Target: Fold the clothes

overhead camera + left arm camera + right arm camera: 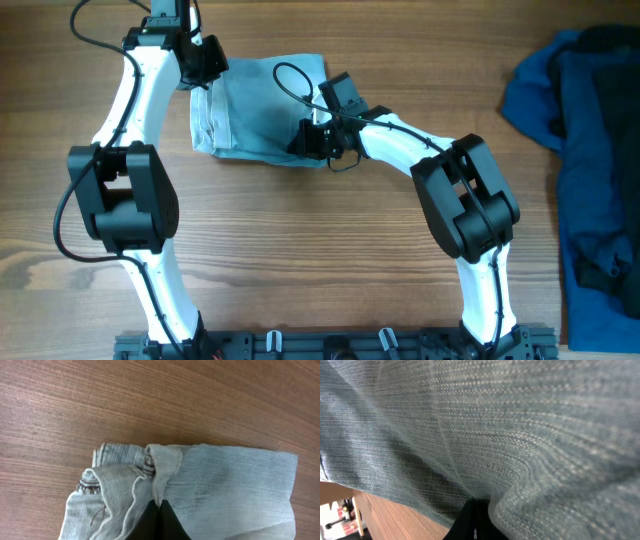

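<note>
Denim shorts (250, 115) lie far-centre on the tabletop (330, 260), between the two arms and well apart from the dark navy garments (590, 150) heaped at the right edge. They sit as a partly folded, roughly rectangular bundle. Its long axis runs side to side across the tabletop, tilted slightly. A thick stitched edge, either waistband or cuff (cannot tell which), points toward the left arm's side. Judged soft but weighty for cloth: the denim should drape and sag when lifted, yet hold a crease, and it is not slippery or fragile. Best holds look like the doubled seams and hem corners, where the layers are thick and will not slide apart. Left end effector (205, 75) is at the far-left corner of the bundle; in the wrist view its jaws are together on a raised ridge of fabric at the tip (159, 522). Right end effector (315, 135) is at the near-right edge, with cloth filling its wrist view, and the fingers (475, 522) appear clamped together on a fold of denim bunched at the tip.
</note>
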`<state>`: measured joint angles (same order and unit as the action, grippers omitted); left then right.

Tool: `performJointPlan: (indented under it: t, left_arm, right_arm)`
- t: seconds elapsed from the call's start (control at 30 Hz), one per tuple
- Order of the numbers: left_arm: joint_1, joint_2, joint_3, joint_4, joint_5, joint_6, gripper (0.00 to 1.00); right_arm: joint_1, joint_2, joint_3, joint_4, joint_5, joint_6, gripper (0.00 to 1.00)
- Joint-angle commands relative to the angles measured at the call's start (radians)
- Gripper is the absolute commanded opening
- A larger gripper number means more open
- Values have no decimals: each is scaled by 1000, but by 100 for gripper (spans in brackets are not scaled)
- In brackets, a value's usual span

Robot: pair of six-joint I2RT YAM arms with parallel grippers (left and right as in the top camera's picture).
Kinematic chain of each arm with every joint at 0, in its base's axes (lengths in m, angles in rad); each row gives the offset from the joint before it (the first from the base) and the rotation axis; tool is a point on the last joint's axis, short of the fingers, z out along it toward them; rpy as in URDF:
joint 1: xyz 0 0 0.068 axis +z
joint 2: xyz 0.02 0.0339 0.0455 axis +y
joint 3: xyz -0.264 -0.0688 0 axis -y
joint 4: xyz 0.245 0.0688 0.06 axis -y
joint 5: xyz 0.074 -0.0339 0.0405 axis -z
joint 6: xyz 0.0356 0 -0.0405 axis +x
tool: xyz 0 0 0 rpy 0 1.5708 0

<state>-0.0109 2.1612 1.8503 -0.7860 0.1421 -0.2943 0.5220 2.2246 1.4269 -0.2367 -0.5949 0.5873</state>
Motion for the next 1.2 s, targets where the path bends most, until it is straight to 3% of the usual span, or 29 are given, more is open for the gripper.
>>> performJointPlan:
  t: [0.0,0.13,0.17,0.2,0.27,0.4,0.47,0.53,0.73,0.97,1.1,1.17]
  left_arm:
    - [18,14,13,48,-64,-2,4]
    - [62,-9,15,74,-141,-3,4]
    - [73,-20,15,76,-140,-3,13]
    - [85,-35,15,77,-140,-14,32]
    - [99,-57,15,72,-132,-29,38]
    - [95,-64,15,59,200,-32,28]
    - [95,-49,15,64,289,-32,13]
    - [92,-23,14,60,296,-32,5]
    - [87,72,14,39,317,-5,4]
    - [101,192,14,35,71,10,4]
    - [122,194,14,58,72,5,4]
    - [132,170,33,69,146,-6,4]
  right_arm:
    - [27,70,-15,-14,18,16,4]
    - [27,70,-15,-13,22,15,4]
    - [27,70,-15,-13,22,15,4]
    - [27,70,-15,-13,22,16,4]
    - [27,70,-15,-14,22,15,4]
    - [27,70,-15,-13,22,16,4]
    - [27,70,-15,-14,21,18,4]
    - [27,70,-15,-14,21,16,4]
    - [27,70,-15,-18,21,15,4]
    - [27,70,-15,-22,22,14,4]
    - [27,70,-15,-22,22,16,4]
    - [27,70,-15,-29,22,15,4]
